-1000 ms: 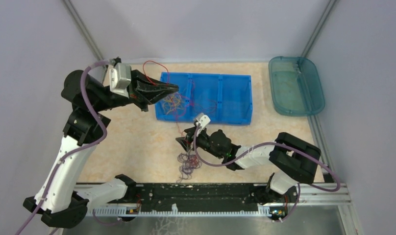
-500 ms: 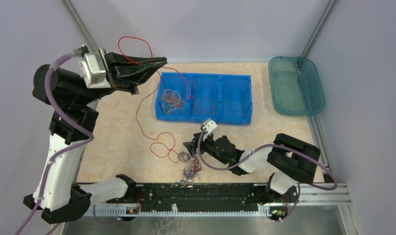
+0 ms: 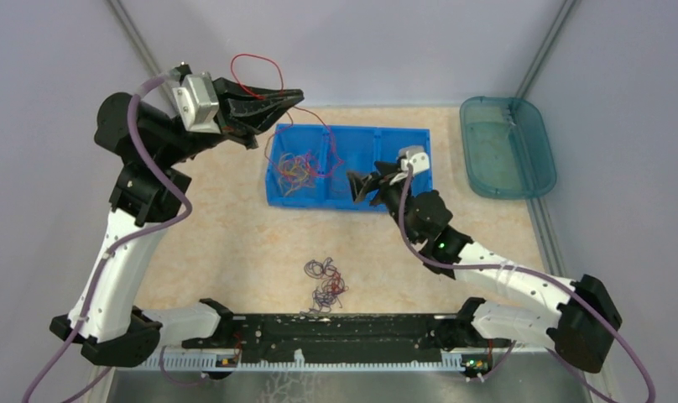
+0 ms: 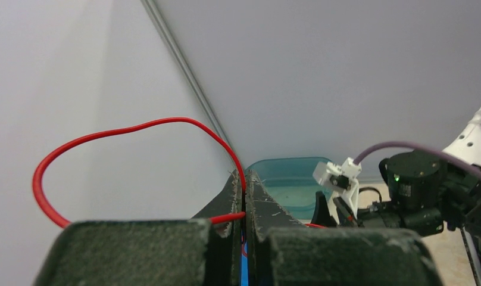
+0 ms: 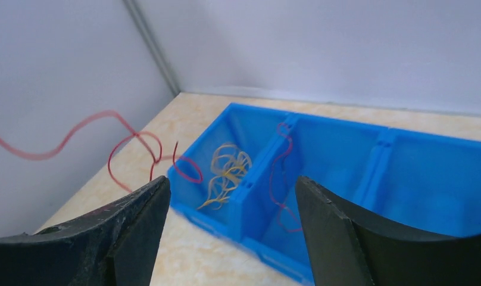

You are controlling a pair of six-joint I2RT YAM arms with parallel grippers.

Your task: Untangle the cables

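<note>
Left pincer (image 3: 294,96), top view: clenched on a red cable (image 3: 256,56), held high over the far-left corner of the blue bin (image 3: 352,128). Half a second back the cable's tail lay looped across the table (image 3: 226,235); now it is off the table and hangs down into the bin. Right pincer (image 3: 355,186) has left the near side of the table and sits over the bin's near wall by the middle compartment, released. Tangle (image 3: 325,285) of red and dark cables lies where it lay, near the front rail. Bin's left compartment holds orange-yellow cables (image 3: 292,168) with a few other strands mixed in. Teal tray (image 3: 508,159) at far right; contents cannot be told.

Left wrist view: left pincer (image 4: 245,179) jaws pressed together on the red cable (image 4: 137,126), which arcs up and left in a wide loop. Teal tray (image 4: 286,173) behind.

Right wrist view: right pincer (image 5: 232,182) jaws wide apart, holding nothing. Blue bin (image 5: 345,125) ahead; orange-yellow cables (image 5: 229,170) in the left compartment, a red strand draped over the divider into the middle one. Red cable (image 5: 116,113) trails in from the left.
</note>
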